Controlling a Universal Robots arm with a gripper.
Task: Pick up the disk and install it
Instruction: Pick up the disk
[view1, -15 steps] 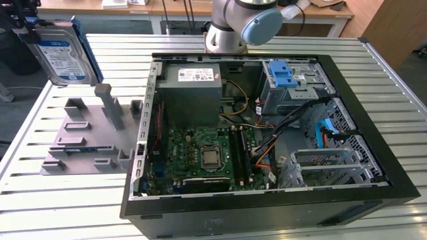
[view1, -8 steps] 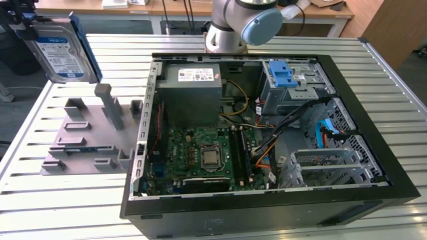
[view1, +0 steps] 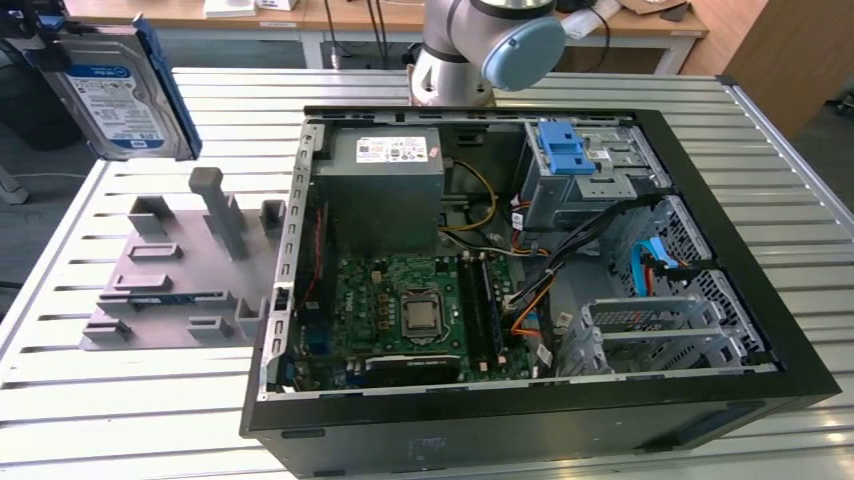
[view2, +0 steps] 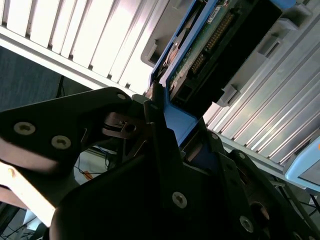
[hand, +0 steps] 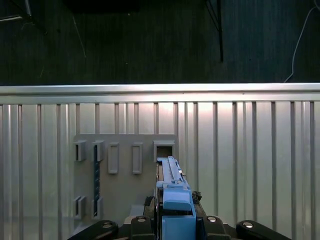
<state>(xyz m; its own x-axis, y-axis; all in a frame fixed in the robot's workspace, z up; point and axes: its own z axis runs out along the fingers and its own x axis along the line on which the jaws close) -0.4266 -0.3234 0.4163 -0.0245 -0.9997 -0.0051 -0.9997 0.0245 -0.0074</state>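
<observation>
The disk, a silver-grey drive with a white-and-blue label in a blue bracket, hangs in the air at the exterior view's upper left. It is above the slatted table and the grey holder plate. My gripper is shut on its top edge. In the second wrist view the black fingers clamp the blue bracket, and the disk's green circuit board faces the camera. In the first wrist view the disk is edge-on above the holder plate, with my gripper around it.
The open black computer case lies on the slatted metal table. Inside it are a grey metal box with a white sticker, a motherboard and a grey cage with a blue latch. The arm's base stands behind the case.
</observation>
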